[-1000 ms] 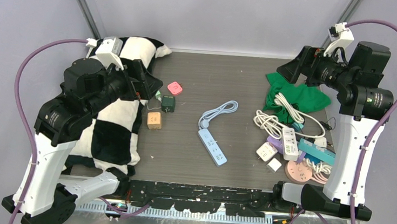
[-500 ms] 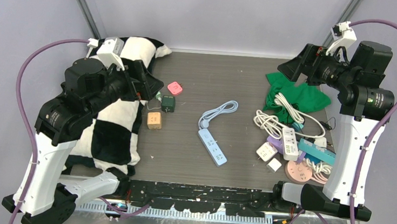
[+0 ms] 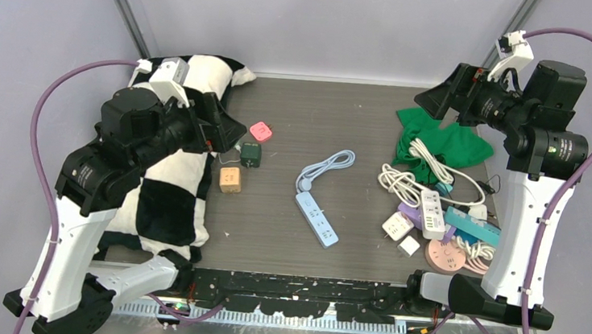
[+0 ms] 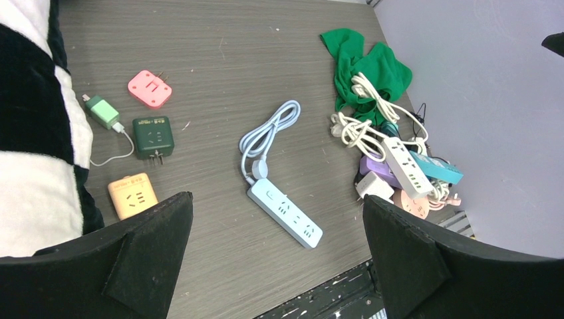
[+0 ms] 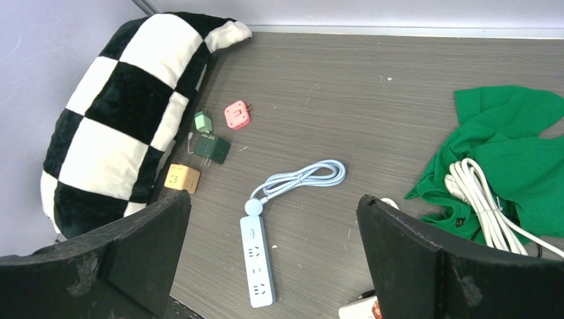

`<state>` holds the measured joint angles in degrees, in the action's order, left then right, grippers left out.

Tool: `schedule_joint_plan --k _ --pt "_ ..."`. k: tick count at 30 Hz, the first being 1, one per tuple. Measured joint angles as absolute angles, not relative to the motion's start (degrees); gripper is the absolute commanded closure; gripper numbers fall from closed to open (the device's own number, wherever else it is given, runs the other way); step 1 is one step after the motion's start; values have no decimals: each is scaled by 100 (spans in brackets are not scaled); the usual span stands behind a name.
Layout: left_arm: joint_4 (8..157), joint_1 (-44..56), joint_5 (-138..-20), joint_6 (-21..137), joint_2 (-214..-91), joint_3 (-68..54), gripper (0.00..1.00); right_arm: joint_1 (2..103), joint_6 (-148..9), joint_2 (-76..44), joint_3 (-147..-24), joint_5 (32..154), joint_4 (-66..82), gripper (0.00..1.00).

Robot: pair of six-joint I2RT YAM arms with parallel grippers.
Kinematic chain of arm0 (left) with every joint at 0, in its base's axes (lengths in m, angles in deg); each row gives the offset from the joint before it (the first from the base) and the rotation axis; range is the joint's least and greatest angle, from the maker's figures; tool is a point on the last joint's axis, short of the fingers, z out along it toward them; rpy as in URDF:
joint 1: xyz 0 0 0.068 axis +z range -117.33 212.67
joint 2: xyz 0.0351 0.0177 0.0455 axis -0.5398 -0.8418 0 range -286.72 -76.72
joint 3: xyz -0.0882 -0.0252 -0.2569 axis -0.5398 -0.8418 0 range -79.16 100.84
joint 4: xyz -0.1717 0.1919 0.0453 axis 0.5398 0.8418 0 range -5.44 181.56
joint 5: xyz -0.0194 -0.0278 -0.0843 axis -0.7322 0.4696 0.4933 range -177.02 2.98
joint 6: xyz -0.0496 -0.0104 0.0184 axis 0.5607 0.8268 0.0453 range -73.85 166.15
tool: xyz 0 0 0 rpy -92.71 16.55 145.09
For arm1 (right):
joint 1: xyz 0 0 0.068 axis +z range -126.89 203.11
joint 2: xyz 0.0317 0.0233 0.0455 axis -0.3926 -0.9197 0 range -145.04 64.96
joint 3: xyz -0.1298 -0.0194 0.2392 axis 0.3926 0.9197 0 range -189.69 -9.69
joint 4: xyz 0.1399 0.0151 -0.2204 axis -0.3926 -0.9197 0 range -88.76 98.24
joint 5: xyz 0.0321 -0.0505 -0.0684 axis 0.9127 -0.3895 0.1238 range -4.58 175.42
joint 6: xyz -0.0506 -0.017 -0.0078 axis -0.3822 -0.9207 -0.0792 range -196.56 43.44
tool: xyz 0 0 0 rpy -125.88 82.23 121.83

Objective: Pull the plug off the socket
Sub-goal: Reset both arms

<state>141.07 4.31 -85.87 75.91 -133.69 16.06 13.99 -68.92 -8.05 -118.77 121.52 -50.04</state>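
On the grey wood-grain table (image 3: 306,111), the black-and-white checkered pillow (image 3: 162,196) lies along the left edge. Just right of it sit the pink square adapter (image 3: 260,131) farthest back, the dark green cube adapter (image 3: 250,154) in front of it, the pale green plug block (image 4: 102,111) just left of that one, and the orange cube socket (image 3: 231,179) nearest. The blue power strip (image 3: 317,219) lies mid-table, its looped cord (image 3: 329,164) behind it. At the right, the green cloth (image 3: 468,146) lies at the back with a white coiled cable (image 3: 421,155) on it; a heap of power strips and cords (image 3: 434,211) lies in front, the pink round socket (image 3: 446,257) nearest.
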Motion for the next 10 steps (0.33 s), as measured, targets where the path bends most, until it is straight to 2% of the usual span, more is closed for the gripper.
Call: schedule_joint_plan --k 10 --pt "14109 431 -8583 7589 -13369 1590 0 1386 -6888 -805 -11877 12178 -4963 0"
